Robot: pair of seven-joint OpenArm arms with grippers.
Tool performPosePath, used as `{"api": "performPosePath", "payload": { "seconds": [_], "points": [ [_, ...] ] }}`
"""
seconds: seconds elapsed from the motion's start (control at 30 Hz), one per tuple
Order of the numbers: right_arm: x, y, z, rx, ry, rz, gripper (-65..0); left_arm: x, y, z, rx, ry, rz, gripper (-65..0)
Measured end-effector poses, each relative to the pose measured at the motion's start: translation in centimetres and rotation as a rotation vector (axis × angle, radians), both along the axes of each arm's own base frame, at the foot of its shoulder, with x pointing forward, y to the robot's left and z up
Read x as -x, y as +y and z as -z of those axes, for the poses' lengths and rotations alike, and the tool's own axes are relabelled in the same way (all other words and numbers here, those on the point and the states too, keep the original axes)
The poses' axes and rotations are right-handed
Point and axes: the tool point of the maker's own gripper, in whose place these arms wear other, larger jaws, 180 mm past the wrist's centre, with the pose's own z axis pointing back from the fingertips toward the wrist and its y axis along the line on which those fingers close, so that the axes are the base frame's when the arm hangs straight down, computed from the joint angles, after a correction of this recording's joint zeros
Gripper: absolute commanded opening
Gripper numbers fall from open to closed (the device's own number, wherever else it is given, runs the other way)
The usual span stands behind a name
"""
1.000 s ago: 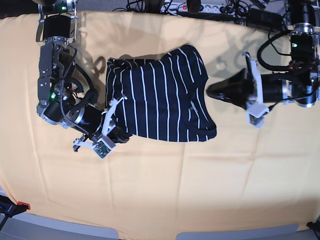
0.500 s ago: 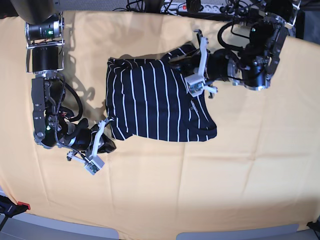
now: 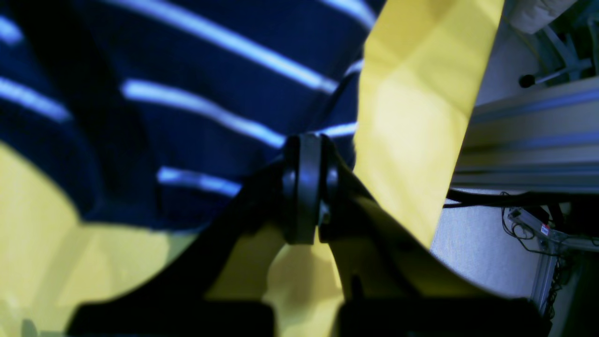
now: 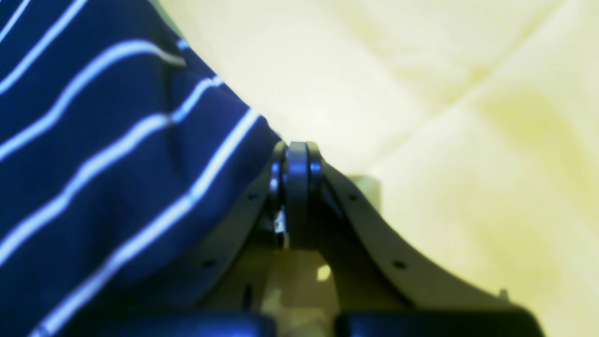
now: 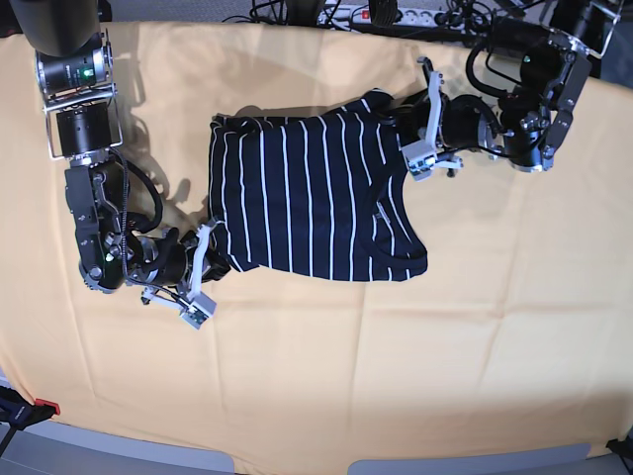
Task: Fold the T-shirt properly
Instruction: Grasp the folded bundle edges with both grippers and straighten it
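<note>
Change: half a second on, the left gripper [image 5: 407,127] has drawn back toward the upper right, spreading the shirt's top corner.
T-shirt [image 5: 312,193]: centre of the yellow bench [image 5: 396,376], partly folded.
Left fingers: pressed together, apparently pinching the upper-right edge.
Right gripper [image 5: 213,247]: fingers closed at the lower-left hem [image 4: 262,126], likely to anchor it.

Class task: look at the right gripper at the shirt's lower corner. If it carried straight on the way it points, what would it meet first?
Probably the T-shirt itself. The right gripper is shut at the fabric's corner and points across the garment, though depth is hard to judge.
</note>
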Motion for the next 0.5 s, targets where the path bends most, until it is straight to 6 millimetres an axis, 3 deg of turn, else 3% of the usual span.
{"api": "performPosePath", "payload": {
  "seconds": [0.17, 0.3, 0.4, 0.5],
  "points": [
    [0.2, -1.1, 0.4, 0.028, 0.008, 0.008, -65.0, -0.6, 1.8, 0.1, -0.038, -0.041, -0.002, -65.0],
    [0.2, -0.3, -0.2, -0.03, 0.011, 0.006, -65.0, 0.1, 3.4, -1.5, -0.03, 0.044, -0.011, -65.0],
    [-0.1, 0.1, -0.8, -0.057, 0.001, 0.005, -65.0, 1.7, -0.6, -5.8, 0.178, 0.073, 0.054, -65.0],
    [-0.1, 1.8, -0.9, -0.091, -0.006, -0.008, -65.0, 2.4, -3.9, -7.3, 0.263, 0.037, 0.106, -65.0]
  ]
}}
